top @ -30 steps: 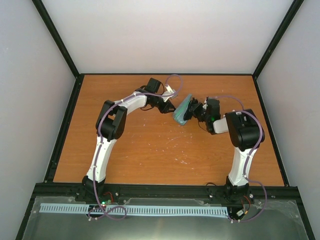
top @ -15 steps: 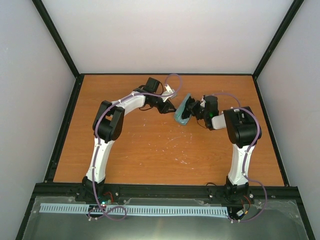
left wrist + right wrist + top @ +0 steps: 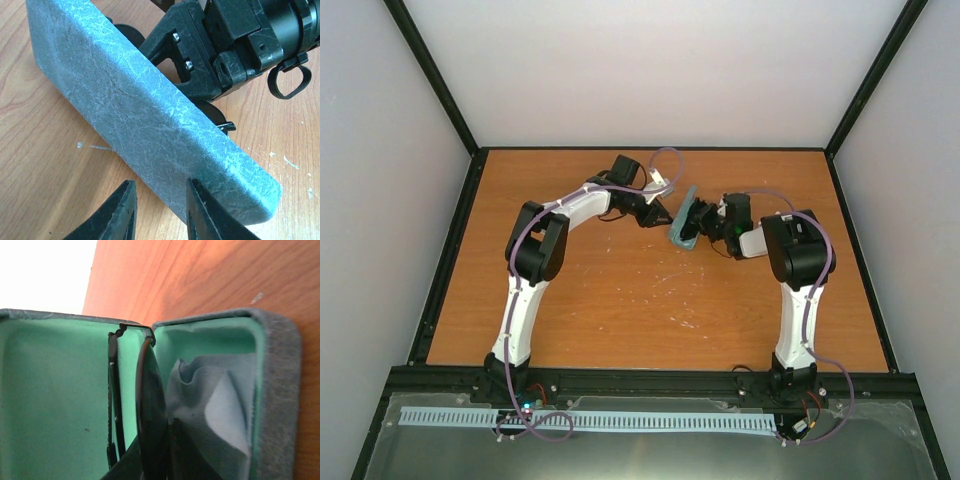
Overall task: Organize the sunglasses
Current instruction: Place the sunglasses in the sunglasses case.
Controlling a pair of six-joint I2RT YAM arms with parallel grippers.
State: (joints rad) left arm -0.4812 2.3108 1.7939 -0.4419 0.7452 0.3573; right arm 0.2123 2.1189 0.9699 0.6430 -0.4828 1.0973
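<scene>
The oblong grey-blue case (image 3: pixel 681 228) stands open on edge mid-table between both grippers. In the right wrist view its green inside (image 3: pixel 55 400) faces me. The sunglasses (image 3: pixel 150 410) stand edge-on in it, one dark lens and one thin black arm showing. My right gripper (image 3: pixel 167 460) is shut on the sunglasses at the lens, reaching into the case from the right (image 3: pixel 705 222). A crumpled pale blue cloth (image 3: pixel 220 405) lies in the right half. My left gripper (image 3: pixel 161 200) is open at the case's outer shell (image 3: pixel 150 110); its right finger (image 3: pixel 205 215) overlaps the shell's lower edge.
The wooden table (image 3: pixel 620 300) has black rails along its edges and pale walls behind and at both sides. The right arm's black wrist (image 3: pixel 240 45) sits close behind the case in the left wrist view. A purple cable (image 3: pixel 665 160) loops above the left wrist.
The right arm has pushed left toward the case, and the case now stands narrower and more upright in the top view. The left arm has barely moved.
</scene>
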